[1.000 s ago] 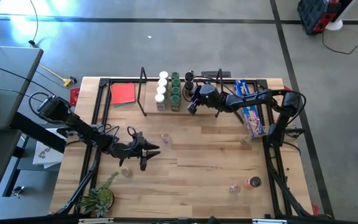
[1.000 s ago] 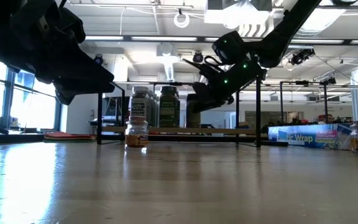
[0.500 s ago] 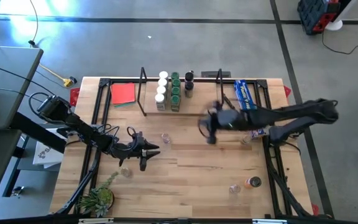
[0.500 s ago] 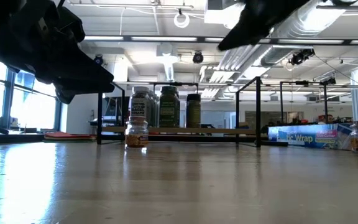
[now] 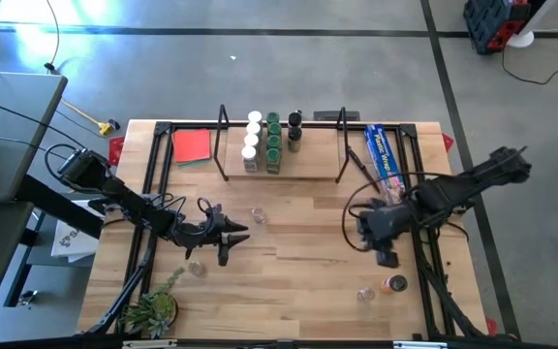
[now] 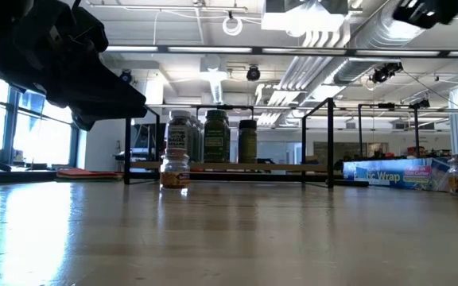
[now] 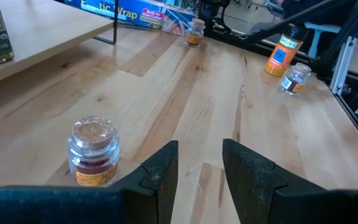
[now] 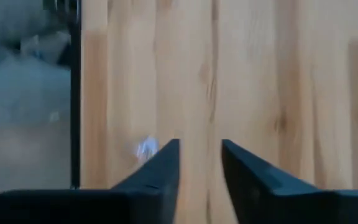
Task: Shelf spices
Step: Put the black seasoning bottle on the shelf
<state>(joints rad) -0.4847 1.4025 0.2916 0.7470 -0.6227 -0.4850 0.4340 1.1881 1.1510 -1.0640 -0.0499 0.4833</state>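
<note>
On the pale wooden bench (image 5: 298,262), edged by a black metal frame, the largest thing is the low shelf (image 5: 313,167) with a light wooden board base and thin black wire uprights, standing along the far edge. On its left part stand three rows of small cylindrical spice jars: white-topped jars (image 5: 252,142), green-topped jars (image 5: 273,142) and two black-topped jars (image 5: 294,131). In the low view the shelved jars (image 6: 216,136) stand upright side by side; their labels are too small to read.

Right of the shelf lies a long blue box (image 5: 388,167), whose side reads "Wrap" in the low view (image 6: 386,175). A flat red square (image 5: 192,146) lies left of the shelf, and a green plant (image 5: 153,310) sits at the near left corner.

The left arm's end effector (image 5: 229,238) hovers over the bench's left middle, its fingers (image 7: 160,171) slightly apart and holding nothing. Just beside it, the left wrist view shows a clear glass jar with a brownish cork-like top (image 7: 93,151) standing upright, with an orange label that cannot be read.

The right arm's end effector (image 5: 384,250) hangs over the bench's right side, fingers (image 8: 160,167) parted a little over bare wood.

Loose jars remain on the bench: a clear one (image 5: 257,215) in front of the shelf, another clear one (image 5: 196,269) near the plant, and an orange jar (image 5: 394,284) beside a clear jar (image 5: 365,294) near the right front.
</note>
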